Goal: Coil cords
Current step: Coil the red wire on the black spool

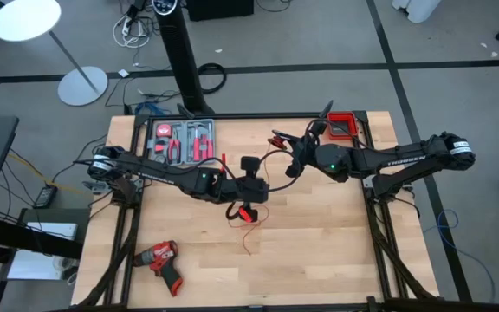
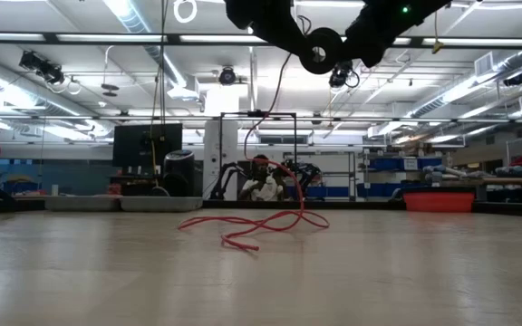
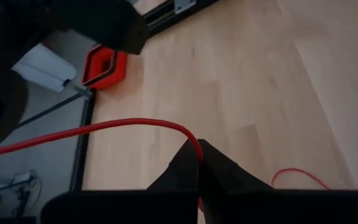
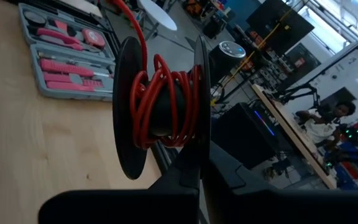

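Over the middle of the tabletop (image 1: 319, 251), the left gripper (image 3: 199, 151) is pinched shut on the red wire (image 3: 129, 123), which runs slack from between its fingertips and lies in loose loops on the wood just below. The right gripper (image 4: 199, 163), toward the far edge and nearer the right side, is clamped on the flange of a black spool (image 4: 160, 109) already wound with several turns of that wire. An open tool case (image 1: 181, 139) sits at the far left corner, a red bin (image 1: 343, 126) at the far right corner, and a drill (image 1: 162, 262) lies near the front left corner.
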Tool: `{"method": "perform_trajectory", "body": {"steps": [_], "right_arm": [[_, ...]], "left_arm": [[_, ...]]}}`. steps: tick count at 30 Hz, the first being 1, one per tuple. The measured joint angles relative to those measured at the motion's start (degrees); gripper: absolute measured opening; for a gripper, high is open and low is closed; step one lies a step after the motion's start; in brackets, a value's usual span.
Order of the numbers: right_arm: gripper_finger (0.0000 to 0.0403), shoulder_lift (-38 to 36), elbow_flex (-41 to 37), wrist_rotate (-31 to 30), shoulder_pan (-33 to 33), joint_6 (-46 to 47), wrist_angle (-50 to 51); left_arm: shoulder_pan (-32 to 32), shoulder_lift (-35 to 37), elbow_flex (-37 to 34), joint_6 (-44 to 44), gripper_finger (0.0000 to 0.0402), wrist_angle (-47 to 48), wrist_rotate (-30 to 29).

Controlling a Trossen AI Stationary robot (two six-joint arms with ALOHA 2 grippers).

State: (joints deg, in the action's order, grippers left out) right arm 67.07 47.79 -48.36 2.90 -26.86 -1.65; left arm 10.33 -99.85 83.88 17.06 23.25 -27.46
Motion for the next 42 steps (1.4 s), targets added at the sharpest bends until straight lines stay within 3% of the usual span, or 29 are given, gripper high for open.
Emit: {"method": "perform_trajectory", "body": {"steps": [10, 14, 19, 26, 32, 42], "right_arm": [[0.0, 0.31, 0.0, -0.09, -0.62, 1.35, 0.26], [0.0, 1.1, 0.0, -0.63, -2.59, 1.28, 0.87], [0.0, 2.03, -0.02, 4.85, -5.46, 1.47, -1.34], [0.0, 3.36, -0.02, 13.59, -6.14, 0.41, -6.45], [0.0, 3.43, -0.02, 17.25, -5.97, 5.01, -8.23], [0.0, 3.45, -0.02, 17.62, -7.63, 10.75, -13.69]], "left_arm": [[-0.63, 0.0, 0.07, 2.32, 0.0001, -5.91, -0.96], [-0.57, 0.0, 1.3, 5.12, 0.0, -6.42, 1.77], [-1.63, 0.0, 1.4, 8.2, 0.0, -7.61, 3.24], [-5.28, 0.0, 1.4, 10.56, 0.0, -7.57, 10.95], [-7.48, -0.14, 1.4, 10.83, 0.0, -7.75, 15.45], [-7.58, -4.21, 1.37, 10.59, 0.0, -7.71, 16.31]]}}
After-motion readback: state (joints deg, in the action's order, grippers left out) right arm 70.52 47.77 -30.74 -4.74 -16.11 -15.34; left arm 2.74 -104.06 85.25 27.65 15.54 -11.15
